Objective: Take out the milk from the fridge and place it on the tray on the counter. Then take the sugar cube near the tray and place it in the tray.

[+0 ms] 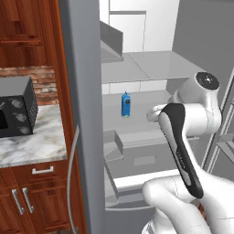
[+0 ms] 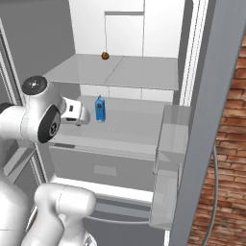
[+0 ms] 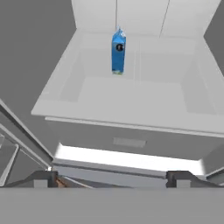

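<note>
My gripper [image 3: 112, 178] sits in front of the open fridge [image 1: 84, 91], jaws spread wide, nothing between them. In the hand view the two fingertips [image 3: 43, 178] stand far apart at the bottom, one left, one right. The hand points into the fridge over the pale drawer front [image 3: 127, 142] below the middle shelf [image 3: 131, 100].

The milk [image 3: 118, 51] stands upright on the middle shelf, toward its back edge and just right of centre in the hand view. It's well apart from my fingertips, touching nothing but the shelf. In the left base view the carton [image 1: 125, 104] is just left of my wrist; in the right base view [image 2: 100, 108] it's just right of it, beyond the hand.

One shelf up, a small brown round object [image 2: 104, 55] lies near the back edge; can't tell what it is.

The fridge door [image 2: 211, 120] is swung open at the right of the right base view, door bins on its inner side.

Left of the fridge, the counter [image 1: 32, 141] carries a dark microwave [image 1: 16, 112] against the brick wall, wooden cabinets [image 1: 32, 201] below.
</note>
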You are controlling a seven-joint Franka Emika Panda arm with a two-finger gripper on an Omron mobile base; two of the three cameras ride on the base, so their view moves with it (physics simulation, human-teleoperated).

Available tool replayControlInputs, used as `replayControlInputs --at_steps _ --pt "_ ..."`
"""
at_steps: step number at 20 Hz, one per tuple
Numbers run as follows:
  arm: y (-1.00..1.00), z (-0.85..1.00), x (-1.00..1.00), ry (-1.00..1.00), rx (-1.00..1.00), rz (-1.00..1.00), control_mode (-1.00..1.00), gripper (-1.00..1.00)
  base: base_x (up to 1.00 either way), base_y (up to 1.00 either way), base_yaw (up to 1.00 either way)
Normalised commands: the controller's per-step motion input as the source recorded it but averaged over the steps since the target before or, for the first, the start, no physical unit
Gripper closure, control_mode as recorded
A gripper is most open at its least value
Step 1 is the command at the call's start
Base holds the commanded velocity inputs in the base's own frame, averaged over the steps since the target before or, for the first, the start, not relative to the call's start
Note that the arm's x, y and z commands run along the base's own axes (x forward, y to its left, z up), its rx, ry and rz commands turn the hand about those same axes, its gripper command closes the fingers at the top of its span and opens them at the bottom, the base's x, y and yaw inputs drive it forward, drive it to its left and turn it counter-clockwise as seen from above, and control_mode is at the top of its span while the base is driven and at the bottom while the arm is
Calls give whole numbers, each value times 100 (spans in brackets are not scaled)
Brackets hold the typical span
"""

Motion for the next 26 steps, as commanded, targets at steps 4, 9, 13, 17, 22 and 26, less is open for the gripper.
replayControlInputs --at_steps 4,9,13,17,22,26 --pt "0 0 12 -17 0 0 -100 -100 0 0 0" --pt "0 0 49 -1 0 0 -100 -100 0 0 0" --pt "0 0 55 0 0 0 -100 -100 0 0 0" --pt "0 0 56 1 0 0 -100 -100 0 0 0" --pt "4 0 33 -6 0 0 -100 -100 0 0 0" --pt "16 -3 31 -9 0 0 -100 -100 0 0 0"
